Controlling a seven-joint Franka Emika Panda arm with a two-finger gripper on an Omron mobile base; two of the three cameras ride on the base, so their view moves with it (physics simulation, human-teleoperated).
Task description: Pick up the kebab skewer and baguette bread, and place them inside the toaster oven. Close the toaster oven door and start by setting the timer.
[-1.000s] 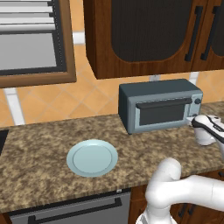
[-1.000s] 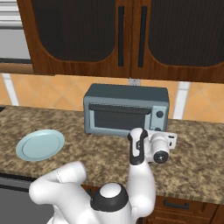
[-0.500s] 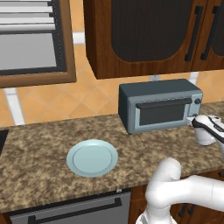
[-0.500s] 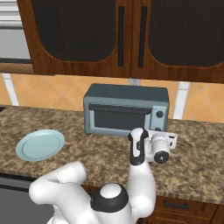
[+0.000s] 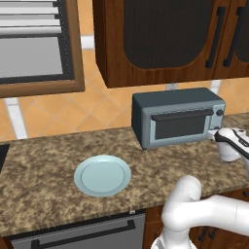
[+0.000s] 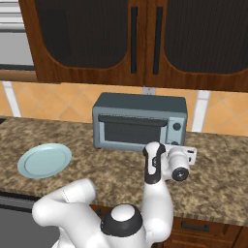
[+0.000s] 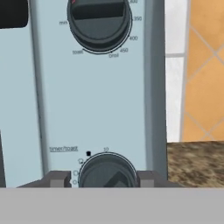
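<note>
- The toaster oven (image 5: 177, 116) stands on the granite surface (image 5: 44, 194), its door (image 6: 133, 131) shut.
- The fingers (image 7: 59, 179) sit spread either side of the lower timer knob (image 7: 107, 170), not clearly touching.
- A pale blue plate (image 5: 102, 175) lies well left.

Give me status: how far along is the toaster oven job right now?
Looks done: the toaster oven door is shut and the plate holds nothing; whether the food is inside cannot be seen through the dark glass. In hand: the gripper sits at the lower timer knob, one fingertip on each side. Left: turning that knob, whose raised grip points away from the black dot.
</note>
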